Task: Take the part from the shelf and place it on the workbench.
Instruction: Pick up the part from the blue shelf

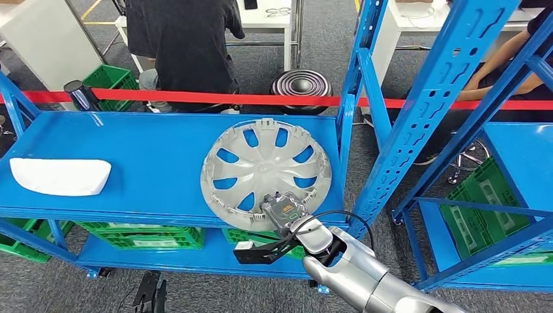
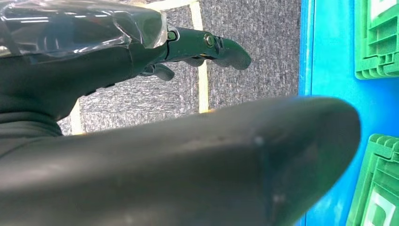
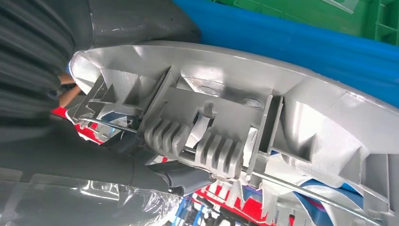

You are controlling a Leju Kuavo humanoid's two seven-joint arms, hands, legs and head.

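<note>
Blue shelf [image 1: 130, 163] — silver multi-spoke hubcap [image 1: 264, 163], ribbed underside

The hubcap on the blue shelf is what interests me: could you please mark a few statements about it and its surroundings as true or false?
1. The silver hubcap lies on the upper blue shelf. True.
2. The right hand is at the hubcap's near rim. True.
3. The white part rests on top of the hubcap. False: it lies apart, at the shelf's left end.
4. The crates beneath the shelf are red. False: they are green.
5. The left hand grips the hubcap. False: it hangs over the floor, holding nothing.
</note>
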